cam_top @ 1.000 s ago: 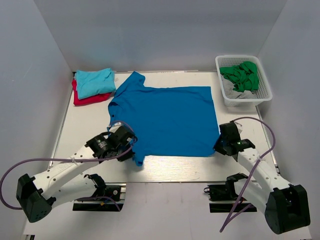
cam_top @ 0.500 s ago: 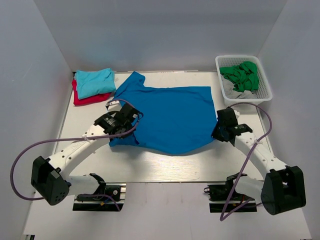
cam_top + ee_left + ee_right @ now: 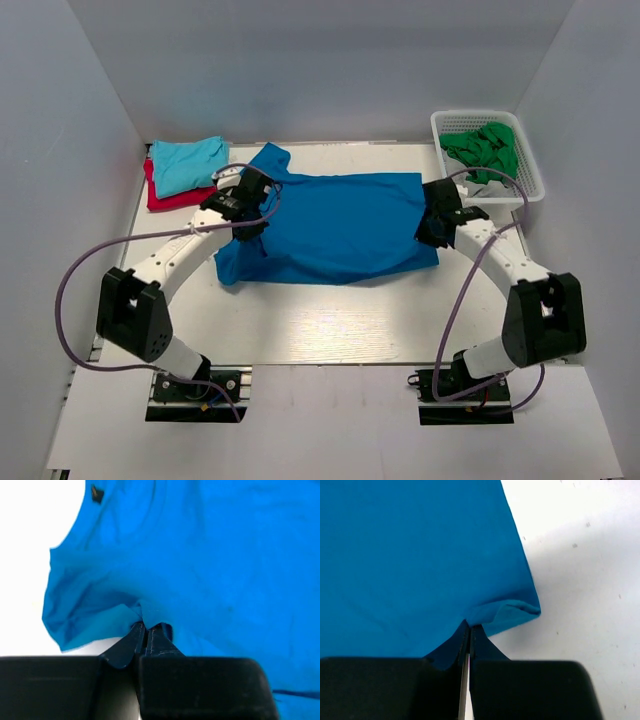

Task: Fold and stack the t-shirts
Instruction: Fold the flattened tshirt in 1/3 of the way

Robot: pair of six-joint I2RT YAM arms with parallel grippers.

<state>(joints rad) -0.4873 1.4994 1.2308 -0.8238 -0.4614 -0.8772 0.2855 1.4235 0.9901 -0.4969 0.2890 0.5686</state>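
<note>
Your left tool (image 3: 146, 629) pinches tight on a bunched fold of the royal-blue short-sleeved cotton t-shirt (image 3: 330, 225); your right tool (image 3: 469, 628) is clamped on its opposite corner. Shirt lies midway across the white counter (image 3: 330, 320), nearer the far edge. Folded turquoise tee (image 3: 188, 163) rests on red tee (image 3: 165, 200) at far-left corner.

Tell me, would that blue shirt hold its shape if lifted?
Probably not: the blue shirt bunches where the left gripper pinches it, so it looks floppy. Likely light too: the right gripper merely pinches a corner.
</note>
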